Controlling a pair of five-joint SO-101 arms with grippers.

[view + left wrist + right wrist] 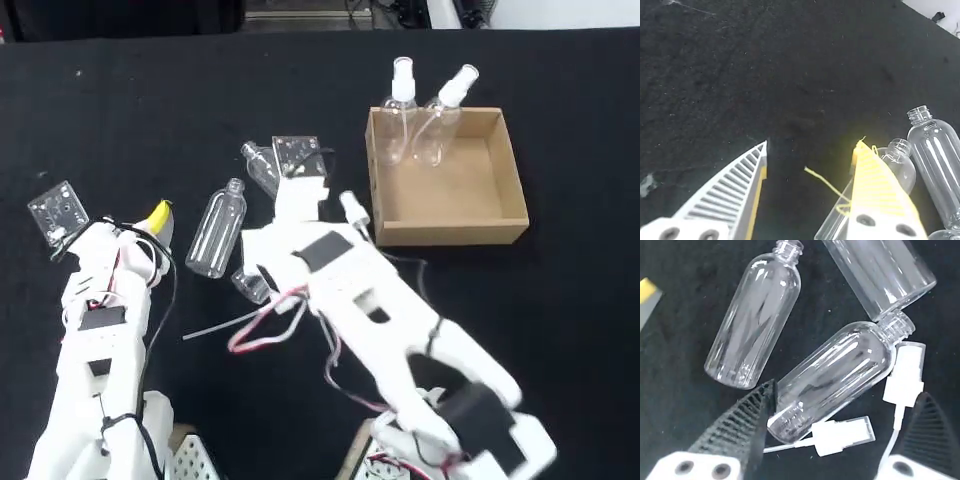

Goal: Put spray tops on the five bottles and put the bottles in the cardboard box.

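Bottles, 5, clear plastic. 2 capped bottles (400, 125) stood upright in the far corner of the cardboard box (450, 232). 3 uncapped bottles lay on their sides on the black table (120, 90), off to the side of the box. 1 was a lone bottle (217, 232) in the open near the left arm. The other 2 were partly under the right arm.

Spray tops, loose, 2. Both lay beside the middle bottle (835, 375), 1 spray top (840, 435) by its base and the other top (905, 382) just beside its neck.

Right gripper (847, 390): jaws spread wide, straddling the middle bottle from above, holding nothing.

Left gripper (812, 145): jaws likewise apart and empty over bare table, with a near bottle (900, 165) just beside 1 fingertip.

Step in hand (a judgement, not a thing seen): capping of bottle 3, at the pick-up stage. The next move would call for closing squarely on the bottle's body, which is smooth and round and likely to roll or slip. The other arm would then need to fetch a top and feed it into the neck, dip tube first.
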